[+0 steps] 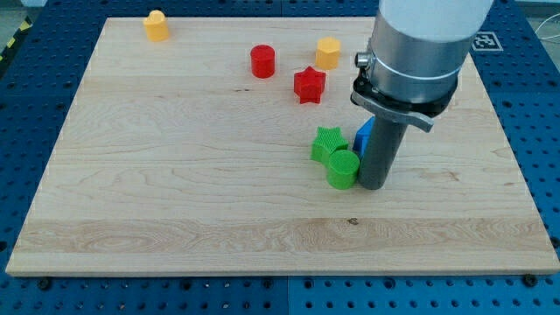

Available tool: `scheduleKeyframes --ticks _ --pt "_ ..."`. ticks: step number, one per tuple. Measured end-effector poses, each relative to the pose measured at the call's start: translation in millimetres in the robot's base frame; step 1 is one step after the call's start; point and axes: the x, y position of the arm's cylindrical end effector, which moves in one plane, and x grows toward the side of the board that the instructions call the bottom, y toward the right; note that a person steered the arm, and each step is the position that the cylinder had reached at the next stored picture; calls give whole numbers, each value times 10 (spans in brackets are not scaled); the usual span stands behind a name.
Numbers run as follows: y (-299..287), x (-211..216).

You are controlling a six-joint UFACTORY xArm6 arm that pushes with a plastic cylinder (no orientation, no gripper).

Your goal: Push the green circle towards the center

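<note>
The green circle (342,168) is a round ridged block on the wooden board (175,175), a little right of its middle. It touches a green star (327,143) at its upper left. My tip (374,185) stands on the board right next to the circle's right side, touching it or nearly so. A blue block (364,136) is partly hidden behind the rod, so its shape cannot be made out.
A red star (309,85), a red cylinder (262,61) and a yellow block (328,53) lie toward the view's top. Another yellow block (156,25) sits at the top left corner. The arm's grey body (420,44) hangs over the upper right.
</note>
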Motion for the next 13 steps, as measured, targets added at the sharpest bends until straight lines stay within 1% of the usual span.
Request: scheduleKeyframes --ticks 1,2,6,7,8,9,11,12,13 --pt "-91 -93" --pt "-244 -94" --pt "-1176 -186" --pt "-1029 -190" --pt "-814 -22" --pt "-791 186" --pt "-1213 250" --pt "-1447 197" --pt "-1583 43"
